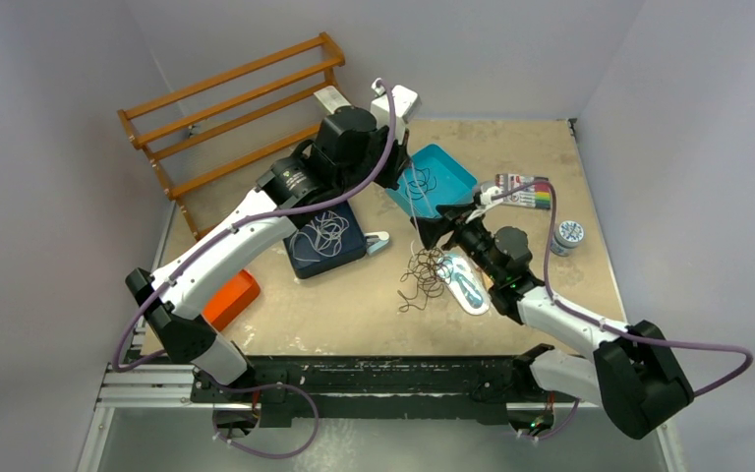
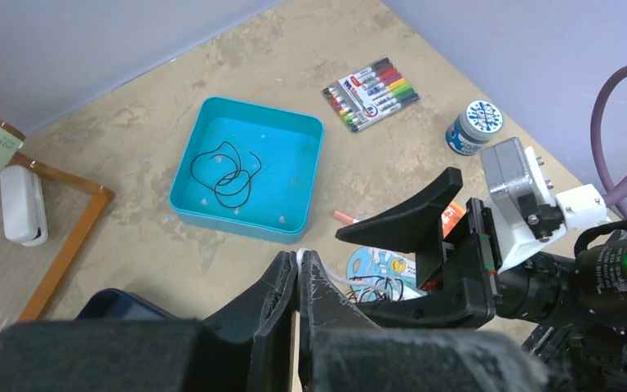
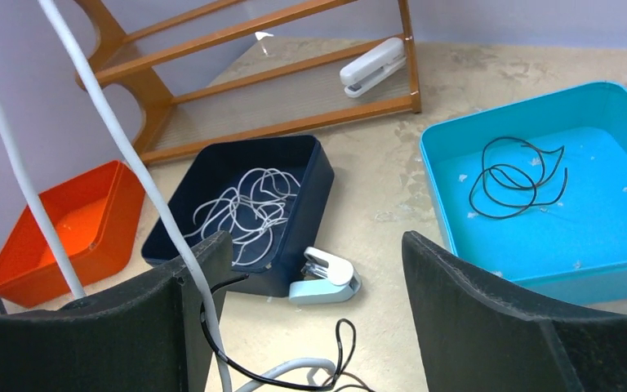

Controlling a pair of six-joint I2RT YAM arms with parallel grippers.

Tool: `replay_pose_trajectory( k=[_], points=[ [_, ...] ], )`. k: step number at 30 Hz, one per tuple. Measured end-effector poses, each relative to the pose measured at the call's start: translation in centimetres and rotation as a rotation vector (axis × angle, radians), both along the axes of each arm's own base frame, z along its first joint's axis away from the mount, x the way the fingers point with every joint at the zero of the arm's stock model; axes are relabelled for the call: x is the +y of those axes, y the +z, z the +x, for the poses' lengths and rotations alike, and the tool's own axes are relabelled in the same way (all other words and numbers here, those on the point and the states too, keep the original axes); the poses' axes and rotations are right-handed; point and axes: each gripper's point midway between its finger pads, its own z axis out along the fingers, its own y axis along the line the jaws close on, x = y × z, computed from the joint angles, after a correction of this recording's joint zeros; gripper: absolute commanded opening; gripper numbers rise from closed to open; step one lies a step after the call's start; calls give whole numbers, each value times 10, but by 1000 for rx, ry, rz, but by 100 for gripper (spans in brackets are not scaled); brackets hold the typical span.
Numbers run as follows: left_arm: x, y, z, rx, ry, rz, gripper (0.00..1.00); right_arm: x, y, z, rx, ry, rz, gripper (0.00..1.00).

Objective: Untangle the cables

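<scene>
A tangle of thin dark brown and black cable loops (image 1: 425,278) hangs in the air in front of the right arm. My left gripper (image 1: 403,185) is above it, shut on a white cable (image 2: 347,279) that rises taut from the tangle; the closed jaws (image 2: 300,261) pinch its top. My right gripper (image 1: 442,224) is open just over the tangle. In the right wrist view the white cable (image 3: 126,155) passes the left finger (image 3: 171,327), and a black cable (image 3: 269,380) curls between the fingers, ungripped.
A navy tray (image 1: 346,254) holds a loose white cable (image 3: 249,204). A teal tray (image 1: 457,177) holds a black cable (image 3: 514,175). There is an orange tray (image 1: 231,298), a wooden rack (image 1: 236,108), a small stapler (image 1: 377,239), a marker pack (image 1: 524,192), a jar (image 1: 568,236) and a blue packet (image 1: 467,285).
</scene>
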Motion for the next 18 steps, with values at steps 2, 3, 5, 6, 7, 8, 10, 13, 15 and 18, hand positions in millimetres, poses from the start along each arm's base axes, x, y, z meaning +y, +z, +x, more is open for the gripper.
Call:
replay_pose_trajectory(
  k=[2,3,5,6,7,8,10,13,15,18],
  points=[
    [-1,2,0,-4,-4,-7,0,2,1,0,-7,12,-21,81],
    [-2,2,0,-5,-6,-9,0,3,1,-1,-12,22,-30,82],
    [-3,1,-1,-2,-12,-8,0,4,1,-2,-19,37,-41,84],
    [-3,0,-1,-1,-13,-8,0,6,1,-3,-22,47,-44,84],
    [-3,0,-1,0,-16,-8,0,7,1,-5,-26,58,-48,85],
    [-3,0,-1,1,-17,-7,0,8,1,-6,-29,71,-49,85],
    [-3,0,-1,0,-20,-10,0,10,4,-9,-36,88,-47,85],
    [-4,4,1,-11,-17,-22,0,11,12,-15,-49,106,-35,84],
    [-4,6,3,-18,-15,-29,0,9,21,-18,-56,100,-14,83],
    [-4,5,4,-18,-12,-30,0,4,37,-16,-55,66,19,83]
  ],
)
